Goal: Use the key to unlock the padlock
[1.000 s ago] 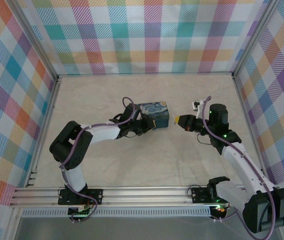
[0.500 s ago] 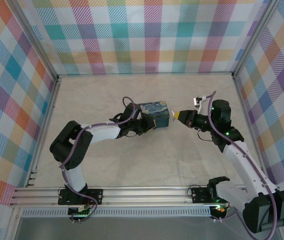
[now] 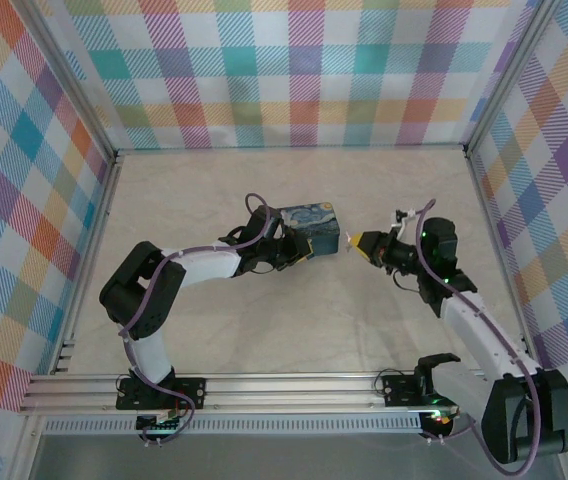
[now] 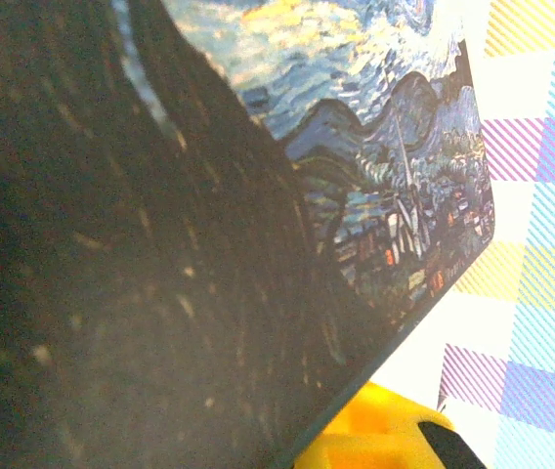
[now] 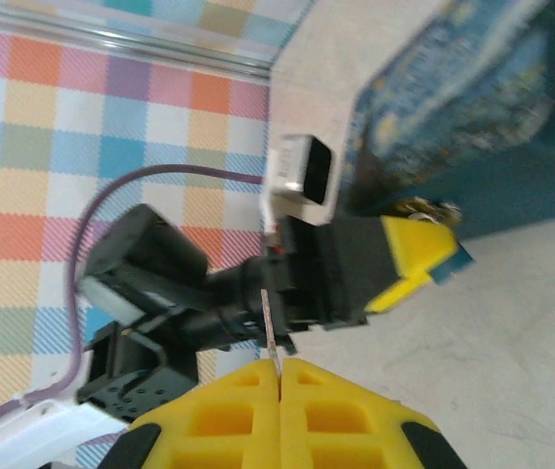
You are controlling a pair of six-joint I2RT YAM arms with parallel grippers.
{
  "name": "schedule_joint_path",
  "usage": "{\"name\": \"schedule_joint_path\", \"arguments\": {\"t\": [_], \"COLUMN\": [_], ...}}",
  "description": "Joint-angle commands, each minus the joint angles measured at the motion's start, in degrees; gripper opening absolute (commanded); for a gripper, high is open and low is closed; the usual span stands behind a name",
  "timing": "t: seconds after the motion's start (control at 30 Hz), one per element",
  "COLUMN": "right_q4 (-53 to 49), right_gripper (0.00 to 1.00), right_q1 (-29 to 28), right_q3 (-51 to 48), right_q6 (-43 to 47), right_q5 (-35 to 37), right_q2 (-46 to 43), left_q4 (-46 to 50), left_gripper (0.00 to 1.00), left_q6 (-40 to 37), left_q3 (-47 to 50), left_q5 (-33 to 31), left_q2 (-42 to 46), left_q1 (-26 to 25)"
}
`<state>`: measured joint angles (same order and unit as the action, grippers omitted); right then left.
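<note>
Overhead, the left gripper presses against the near left side of the dark blue swirl-printed tin, which stands near the middle of the bench, a little toward its far edge. The left wrist view adds the tin's print up close: a night-sky painting with a village along its lower border, whose small marks are too blurred to read, and one yellow finger beneath it. Just right of the tin, the right gripper hovers with its yellow tips pointing at it. From above the key shows only as a small pale sliver at those tips. The right wrist view shows the key as a thin silvery sliver clenched between that gripper's closed fingers. That view also shows the left gripper's yellow tips drawn together; whether they pinch anything I cannot tell.
</note>
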<state>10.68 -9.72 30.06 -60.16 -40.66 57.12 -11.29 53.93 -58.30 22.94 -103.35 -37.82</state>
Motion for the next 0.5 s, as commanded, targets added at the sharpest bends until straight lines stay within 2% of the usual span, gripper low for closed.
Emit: {"name": "schedule_joint_path", "arguments": {"t": [0.0, 0.3, 0.47], "right_q4": [12.0, 22.2, 28.3], "right_gripper": [0.0, 0.0, 0.0], "right_q1": [0.2, 0.1, -2.2], "right_q3": [-4.0, -12.5, -14.7], "right_q6": [-6.9, -11.8, -12.8], "right_q5": [-1.2, 0.3, 1.3], "right_q2": [0.7, 3.8, 6.3], "left_q4": [-3.5, -5.4, -5.8], "left_gripper": [0.09, 0.09, 0.09], "left_q6": [0.7, 1.9, 2.0], "left_q3": [-0.9, -0.9, -0.9], "left_q5": [1.7, 2.5, 2.6], "left_q2": [0.3, -0.1, -0.2], "left_q1": [0.1, 0.2, 0.2]}}
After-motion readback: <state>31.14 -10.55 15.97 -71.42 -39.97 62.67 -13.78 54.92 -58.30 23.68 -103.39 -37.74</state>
